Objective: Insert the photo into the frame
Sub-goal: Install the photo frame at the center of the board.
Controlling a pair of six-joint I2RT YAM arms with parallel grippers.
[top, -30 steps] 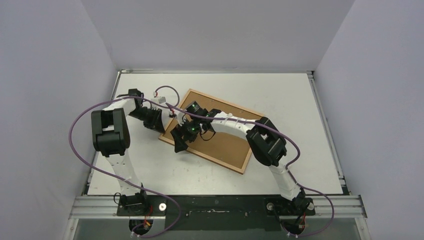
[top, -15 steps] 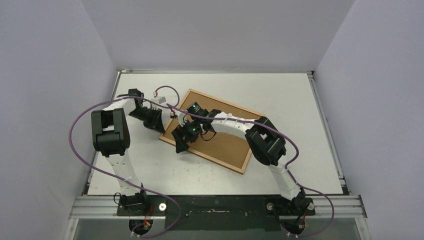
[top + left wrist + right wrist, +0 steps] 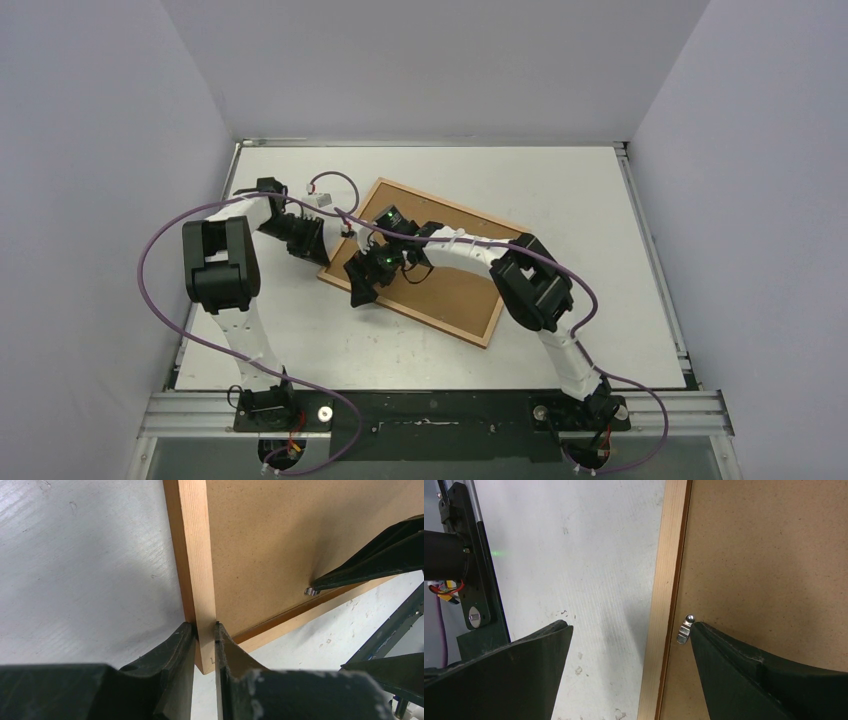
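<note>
At the left of the table [image 3: 560, 190], top view: left arm reaches in from the near-left base, a purple cable [image 3: 160, 240] looping out beside it. The left gripper [image 3: 310, 240] sits at the left corner of the frame [image 3: 450, 207].

Left wrist view: left gripper [image 3: 205, 627] is narrowed onto the frame [image 3: 195, 555], one finger [image 3: 182, 640] against the outer side of the pale wooden rail and the other on the inner side, close to the corner. Both touch the wood; firm pinch. Cannot tell whether that corner is raised off the table [image 3: 75, 555].

Frame lies back side up near the middle of the table, turned diagonally, its near-left corner toward the left arm and its far-right corner under the right arm. The brown fibreboard backing board [image 3: 450, 295] fills it, speckled and plain.

Right gripper [image 3: 362, 282] is over the frame's near-left rail. Right wrist view: right gripper [image 3: 631, 627] spread wide, one finger over bare table [image 3: 589, 545], the other over the backing board [image 3: 774, 555], rail [image 3: 669, 555] between them. Nothing held. The inner fingertip touches a small metal tab [image 3: 684, 630] at the rail's inner edge; the same tab [image 3: 311, 591] shows in the left wrist view.
</note>
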